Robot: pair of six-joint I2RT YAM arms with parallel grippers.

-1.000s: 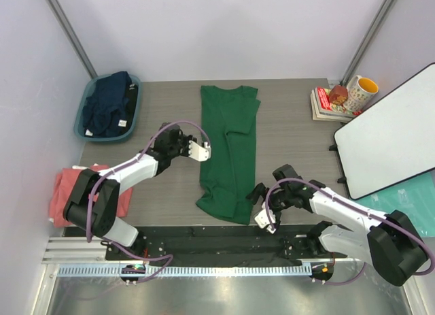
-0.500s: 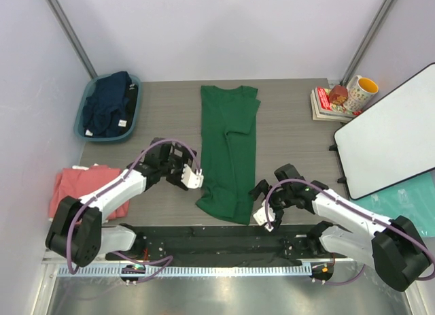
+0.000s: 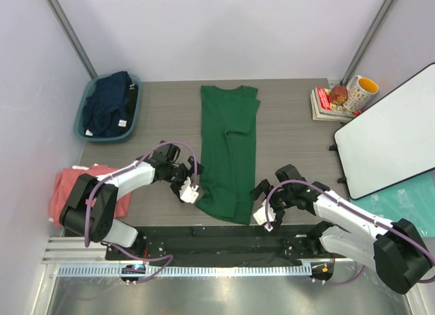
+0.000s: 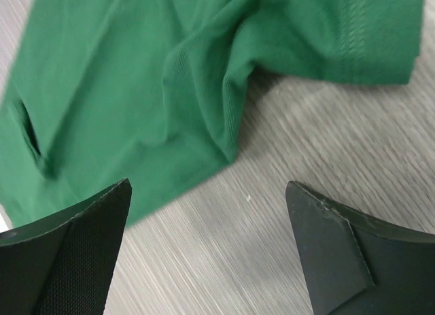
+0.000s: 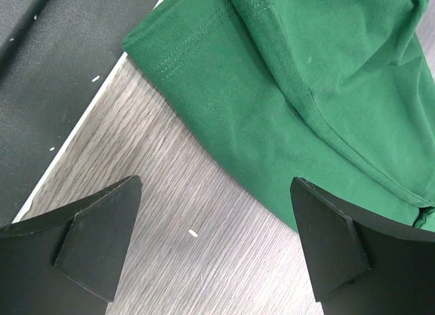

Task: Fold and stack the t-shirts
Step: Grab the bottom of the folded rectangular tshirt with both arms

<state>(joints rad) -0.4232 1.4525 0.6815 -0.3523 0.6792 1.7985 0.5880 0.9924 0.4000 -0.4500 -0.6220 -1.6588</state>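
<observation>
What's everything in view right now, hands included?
green shirt: one, dark green, folded narrow, mid-table
navy shirt: one, navy, bunched in the tub
pink shirt: one, salmon, near left edge of the table
tub: one, teal, far left corner
books: small stack, mixed colours, far right
mug: one, white and yellow, by the books
whiteboard: one, white, right side
table: one, grey wood-grain
left hand: one, open, at the green shirt's near left corner
right hand: one, open, at its near right corner
</observation>
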